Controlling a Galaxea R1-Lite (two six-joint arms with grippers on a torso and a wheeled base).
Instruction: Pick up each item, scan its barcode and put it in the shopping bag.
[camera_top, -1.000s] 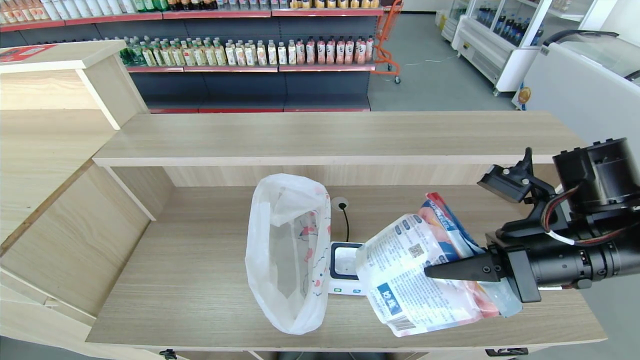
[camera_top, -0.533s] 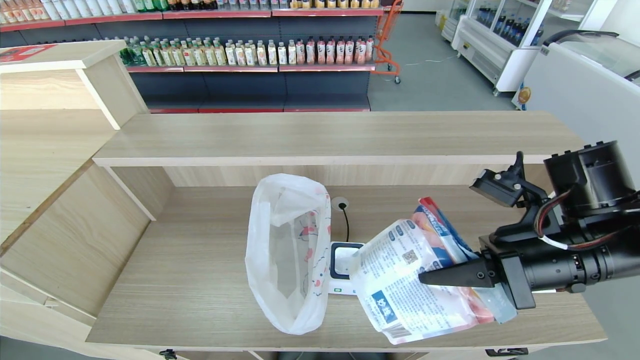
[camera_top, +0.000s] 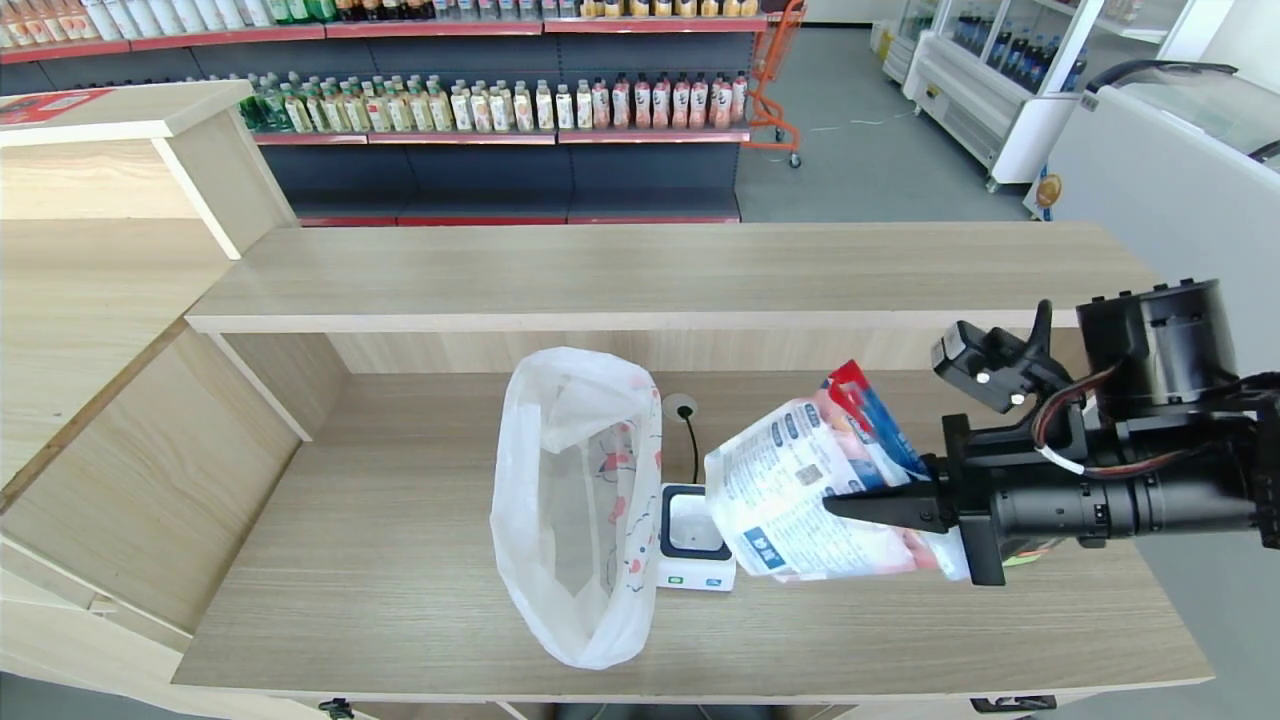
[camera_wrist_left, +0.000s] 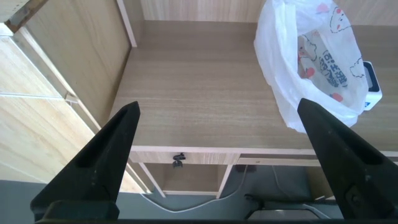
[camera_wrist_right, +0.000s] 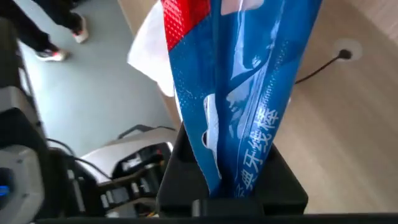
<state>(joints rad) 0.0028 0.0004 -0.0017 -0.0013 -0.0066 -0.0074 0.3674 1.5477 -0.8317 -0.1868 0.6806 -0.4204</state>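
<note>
Head view: one white printed plastic packet with a blue-and-red edge (camera_top: 785, 480) hangs beside the single white plastic shopping bag (camera_top: 575, 500), above the black-and-white scanner box (camera_top: 695, 548). Its long axis slants, lower end toward the bag, and the right gripper (camera_top: 850, 505) clamps it.

Left wrist view: the left gripper (camera_wrist_left: 217, 118) is spread wide, well away from the bag (camera_wrist_left: 311, 74).

Right wrist view: the packet (camera_wrist_right: 242, 106) stands edge-on between the jaws.

Shop: drink shelves (camera_top: 500, 105), checkout counter (camera_top: 660, 270)

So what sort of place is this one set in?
Most likely a small supermarket checkout: shelves of bottled drinks behind a wooden counter, a barcode scanner on it beside an open shopping bag, and glass-fronted chillers at the back right.
</note>
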